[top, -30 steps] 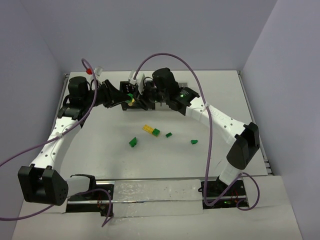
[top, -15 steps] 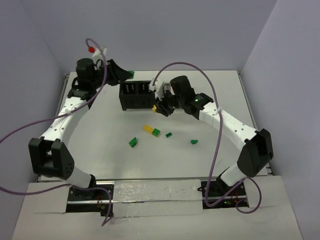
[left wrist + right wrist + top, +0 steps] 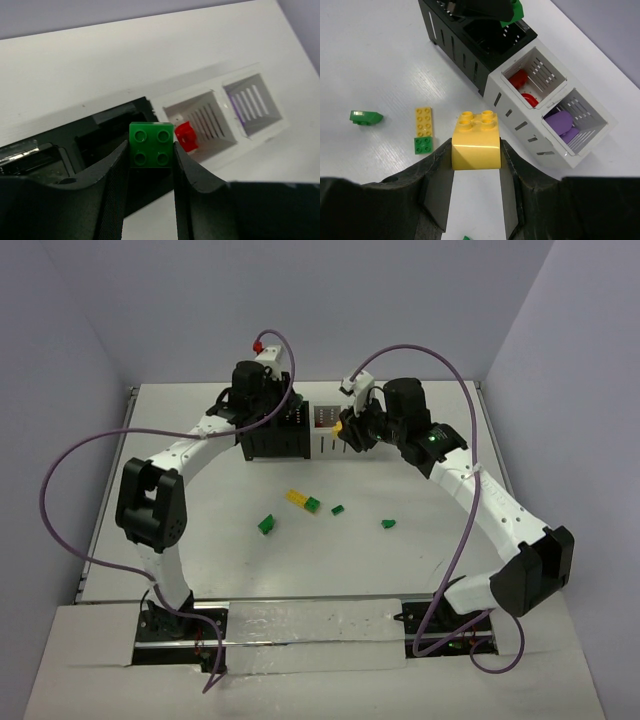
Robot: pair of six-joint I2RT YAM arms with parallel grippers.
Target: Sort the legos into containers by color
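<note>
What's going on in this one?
Color sorting is under way. The left pincer holds a green brick over the black bins. The right pincer holds a yellow brick near the white bins, which contain red pieces and purple pieces separately. A yellow plate and small green bricks lie on the table.

L arm: I reach far forward, elbow well behind and left of my gripper | L gripper: my fingers press both sides of a green lego (studs face my camera) | R arm: stretched forward, swung inward, elbow behind and right | R gripper: I pinch a yellow lego, pointing forward and inward, tilted slightly down
</note>
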